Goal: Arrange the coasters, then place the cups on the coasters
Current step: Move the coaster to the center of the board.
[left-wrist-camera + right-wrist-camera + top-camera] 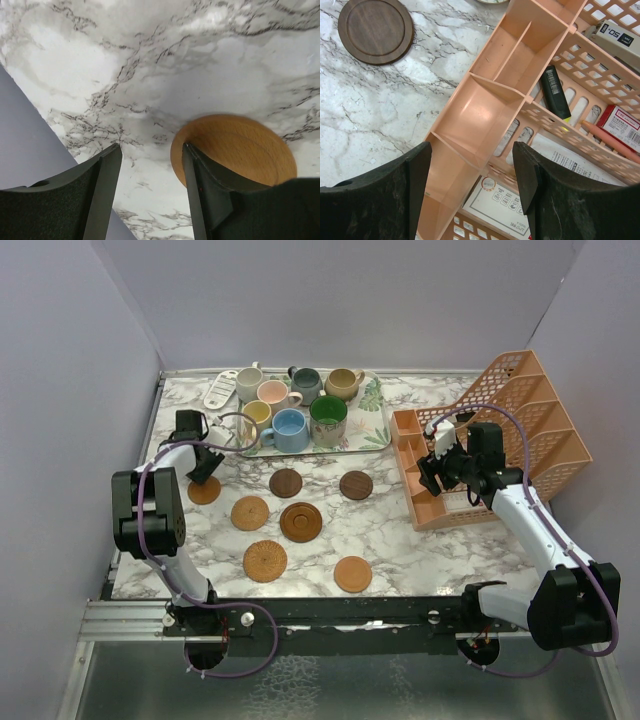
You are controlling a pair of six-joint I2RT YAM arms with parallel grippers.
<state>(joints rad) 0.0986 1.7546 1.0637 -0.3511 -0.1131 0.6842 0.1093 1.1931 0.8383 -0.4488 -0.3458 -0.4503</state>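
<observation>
In the left wrist view, one finger (210,200) of the left gripper (151,147) covers the near side of the tan coaster (240,150), while in the right wrist view the top edge cuts the dark coaster (375,30) and the rack (490,110) mesh half hides a black marker (555,92).

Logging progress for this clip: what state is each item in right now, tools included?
coasters: all seven lying flat, spread out, no cup on any.
cups: all seven upright, grouped on the tray.
left tool: open, empty, low at the leftmost coaster edge.
right tool: open, empty, over the file rack.
</observation>
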